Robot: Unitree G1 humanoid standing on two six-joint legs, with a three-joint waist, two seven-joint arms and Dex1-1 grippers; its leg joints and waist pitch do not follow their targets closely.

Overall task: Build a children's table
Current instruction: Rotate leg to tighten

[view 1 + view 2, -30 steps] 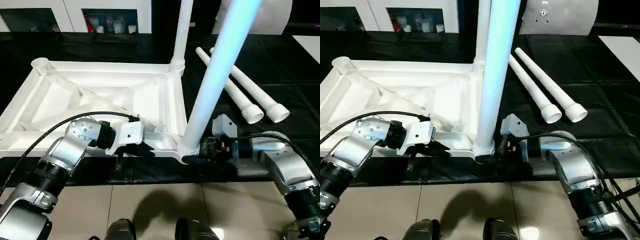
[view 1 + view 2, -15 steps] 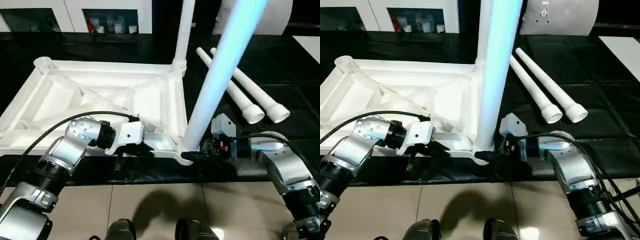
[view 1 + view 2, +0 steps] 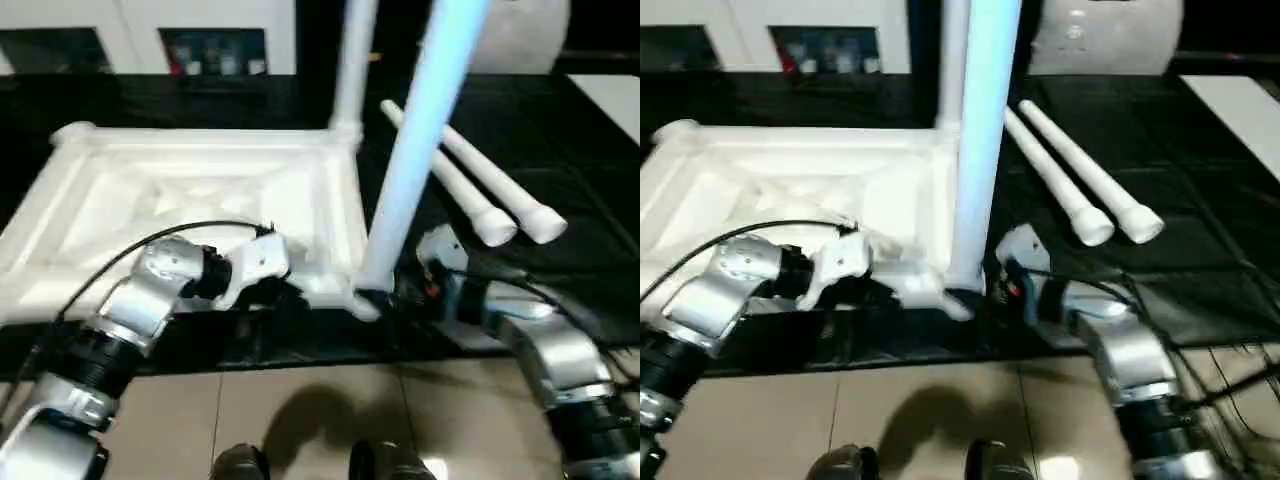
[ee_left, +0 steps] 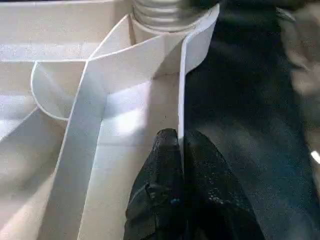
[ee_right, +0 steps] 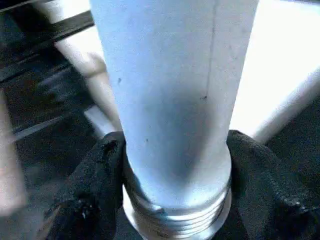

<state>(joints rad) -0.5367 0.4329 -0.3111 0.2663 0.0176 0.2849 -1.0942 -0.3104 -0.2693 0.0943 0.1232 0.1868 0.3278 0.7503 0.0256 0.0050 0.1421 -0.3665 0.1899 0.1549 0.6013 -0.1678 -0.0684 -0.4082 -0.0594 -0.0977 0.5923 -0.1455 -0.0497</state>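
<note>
- On the black mat in front of the robot, the white plastic square table top (image 3: 200,200) lies upside down, X-shaped ribs facing up, round sockets at its corners.
- At the near right corner socket (image 3: 362,298), a long tapered white plastic leg (image 3: 415,150) stands up, leaning slightly; its threaded end sits at the socket mouth, with a few thread turns visible in the right wrist view.
- The right gripper (image 5: 172,175) has its two black fingers (image 5: 90,190) on either side of that leg's base, pressed against it — it is holding the leg just above the threads.
- At the far right corner, a second white leg (image 3: 350,60) stands upright in its socket.
- The left gripper (image 4: 181,150) is pinched narrow on the thin white side wall (image 4: 181,90) of the table top's near edge, one finger on each face of the wall.
- Two more white tapered legs (image 3: 480,185) lie side by side on the black mat (image 3: 570,140), right of the table top, threaded ends towards the robot.
- Beige floor tiles (image 3: 300,420) show below the mat's near edge.
</note>
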